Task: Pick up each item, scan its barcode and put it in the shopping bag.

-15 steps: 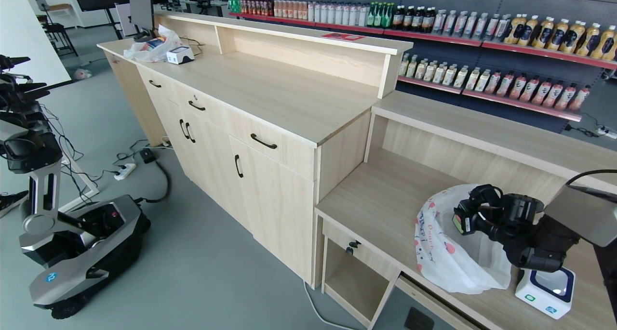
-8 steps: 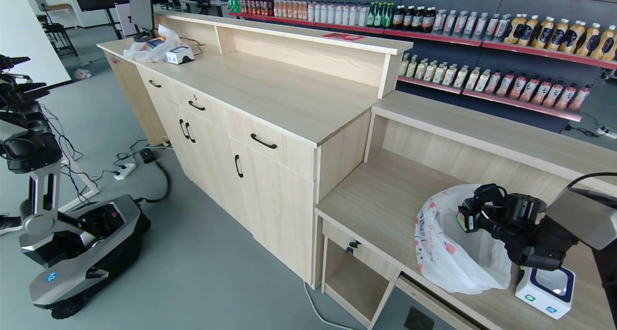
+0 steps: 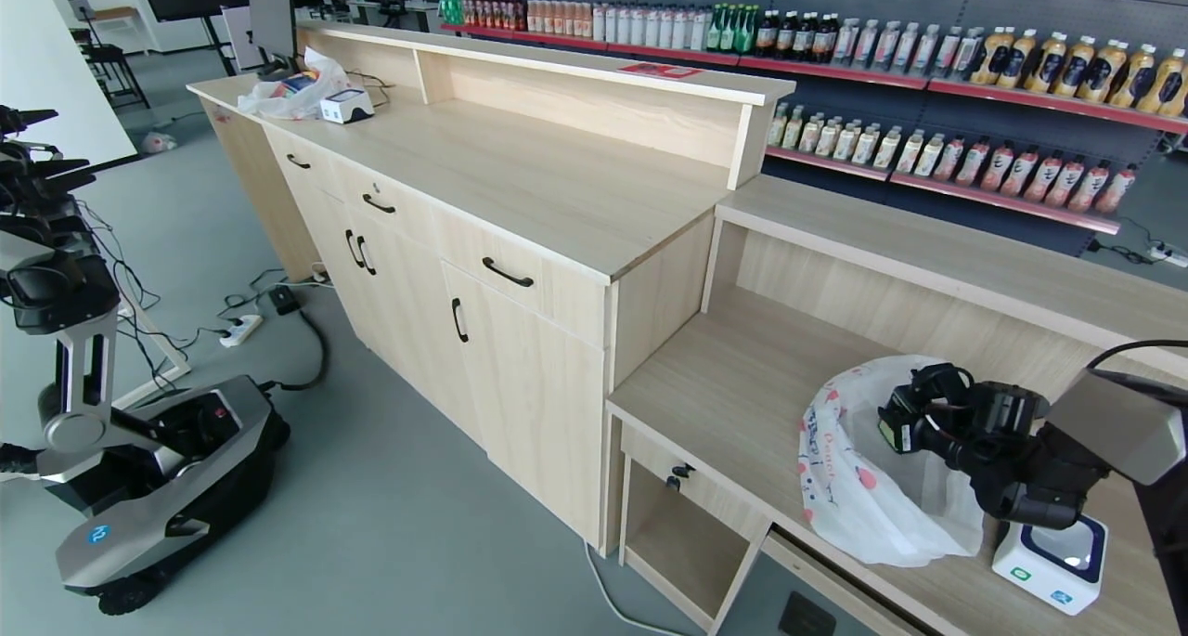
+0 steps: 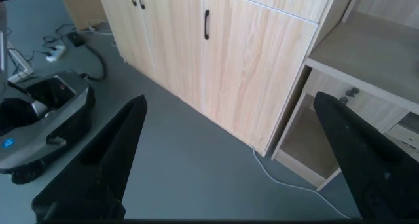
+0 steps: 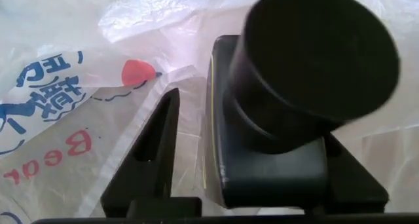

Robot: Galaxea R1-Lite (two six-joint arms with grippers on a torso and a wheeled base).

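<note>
Lower right in the head view, the right gripper (image 3: 900, 421) is letting go of a dark bottle (image 5: 288, 106) in the mouth of the shopping bag (image 3: 849, 497), beside the scanner (image 3: 1053, 562). The left gripper (image 4: 229, 119) gapes wide over floor

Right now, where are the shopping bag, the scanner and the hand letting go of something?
shopping bag (image 3: 849, 497), head view, printed front wall.
scanner (image 3: 1039, 585), head view, white casing.
right hand (image 3: 905, 422), head view, between its fingertips.
</note>
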